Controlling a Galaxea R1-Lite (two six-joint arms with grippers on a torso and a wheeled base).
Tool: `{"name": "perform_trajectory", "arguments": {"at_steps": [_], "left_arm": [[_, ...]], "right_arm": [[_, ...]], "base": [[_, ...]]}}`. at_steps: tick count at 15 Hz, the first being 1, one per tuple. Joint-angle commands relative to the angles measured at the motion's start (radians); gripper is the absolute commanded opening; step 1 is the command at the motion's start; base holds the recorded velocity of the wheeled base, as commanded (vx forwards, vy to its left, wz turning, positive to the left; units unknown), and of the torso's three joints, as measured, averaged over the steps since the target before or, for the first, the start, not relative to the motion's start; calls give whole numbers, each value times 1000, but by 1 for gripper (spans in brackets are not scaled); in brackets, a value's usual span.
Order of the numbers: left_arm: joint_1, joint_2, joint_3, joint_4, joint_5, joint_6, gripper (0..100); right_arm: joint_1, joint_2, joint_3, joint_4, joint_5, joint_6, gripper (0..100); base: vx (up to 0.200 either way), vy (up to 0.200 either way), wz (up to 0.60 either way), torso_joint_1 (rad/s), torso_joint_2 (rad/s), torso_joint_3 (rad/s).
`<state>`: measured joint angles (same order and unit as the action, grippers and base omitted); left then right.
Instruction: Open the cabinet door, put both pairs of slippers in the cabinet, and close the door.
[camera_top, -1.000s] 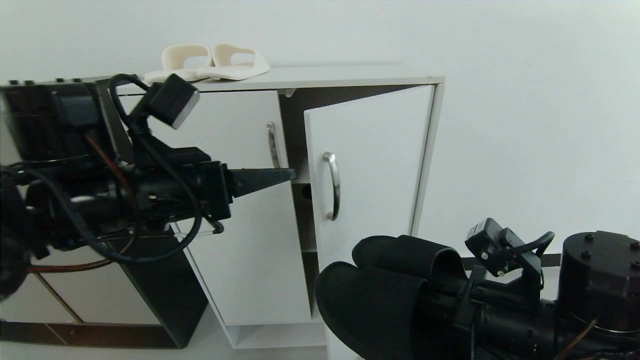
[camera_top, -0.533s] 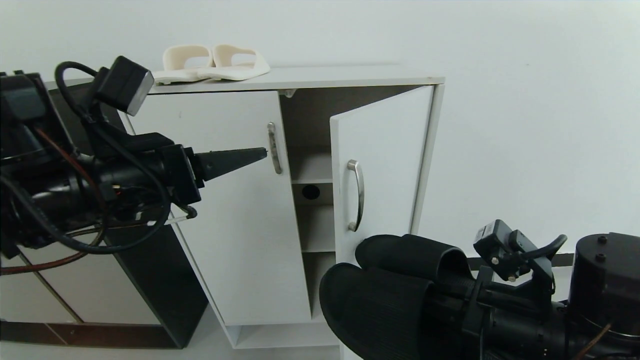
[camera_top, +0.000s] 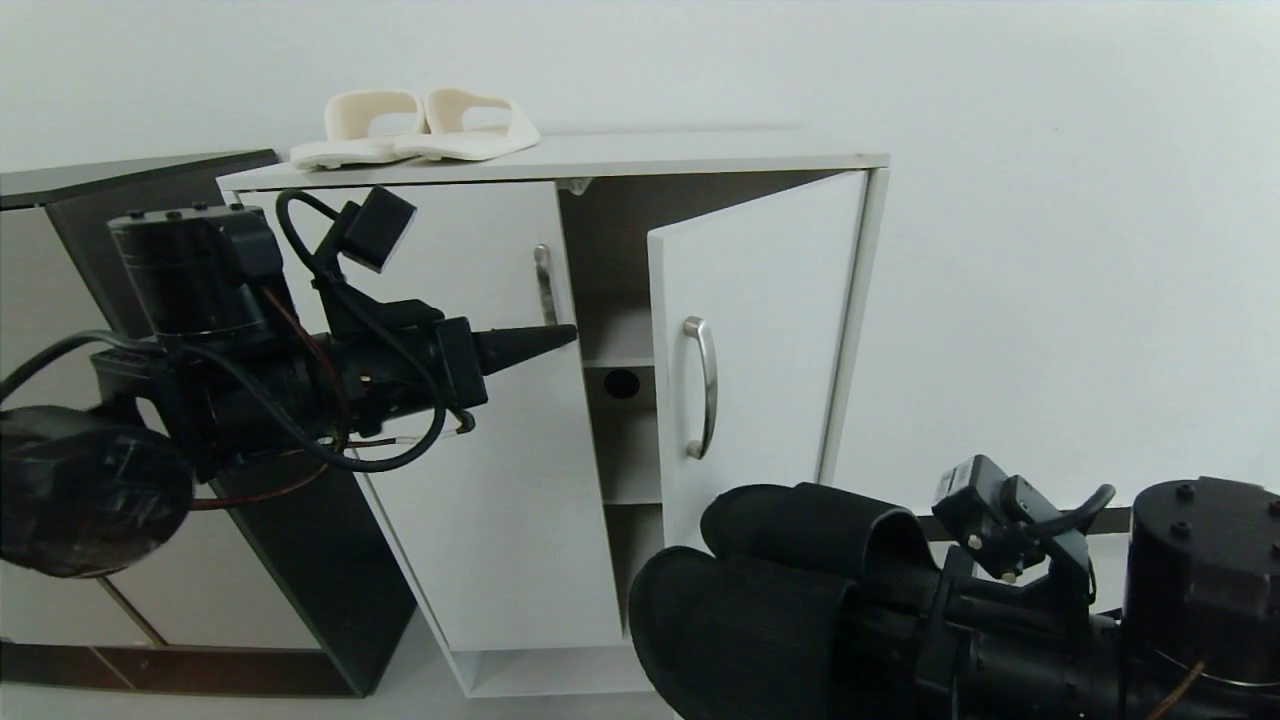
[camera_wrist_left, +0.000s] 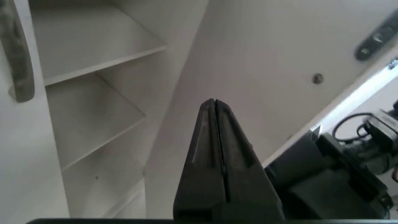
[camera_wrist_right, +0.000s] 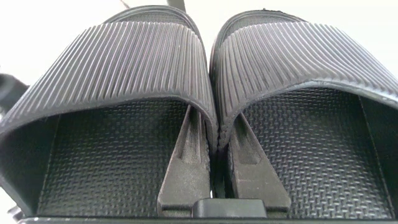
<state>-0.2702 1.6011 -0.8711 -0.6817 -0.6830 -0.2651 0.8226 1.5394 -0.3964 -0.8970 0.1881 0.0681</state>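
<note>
Ahead, in the head view, the white cabinet (camera_top: 700, 150) is standing with its right door (camera_top: 760, 330) swung partly out and its left door (camera_top: 470, 480) shut. The cream slippers (camera_top: 415, 128) are lying side by side on its top. The left gripper (camera_top: 560, 338) is hovering with its jaws pressed together, its tip just beside the lower end of the left door's handle (camera_top: 543, 285). The black slippers (camera_top: 780, 590) are hanging low in front of the right door, on the end of the right arm. From the left wrist, the closed tip is pointing toward the opening, where bare shelves (camera_wrist_left: 93, 43) are showing. From the right wrist, the right gripper (camera_wrist_right: 214, 155) is clamping the two black slippers' inner walls together, with one finger sitting inside each.
</note>
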Motion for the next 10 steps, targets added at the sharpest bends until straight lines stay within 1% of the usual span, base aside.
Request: {"name": "perform_trajectory", "arguments": {"at_steps": [1,2,3,5,7,10], "left_arm": [[-3,54,-25,-1,0,-17,0],[-11,79,-51,-1,0,-42,0],[-15,100,-71,-1,0,-49,0],[-24,151,-111,-7,5,-49,0],[-47,191,-126,-56,8,-51,0],[-61,206,-129,-65,8,-49,0]], "right_arm": [[18,-51,48,1,59,-36,0],[18,-68,68,3,100,-68,0],[20,-68,76,3,103,-79,0],[20,-61,77,4,103,-82,0],[20,-54,77,4,103,-82,0],[20,-42,76,4,103,-82,0]], "base": [[0,0,0,0,0,0],[0,0,0,0,0,0],[0,0,0,0,0,0],[0,0,0,0,0,0],[0,0,0,0,0,0],[0,0,0,0,0,0]]}}
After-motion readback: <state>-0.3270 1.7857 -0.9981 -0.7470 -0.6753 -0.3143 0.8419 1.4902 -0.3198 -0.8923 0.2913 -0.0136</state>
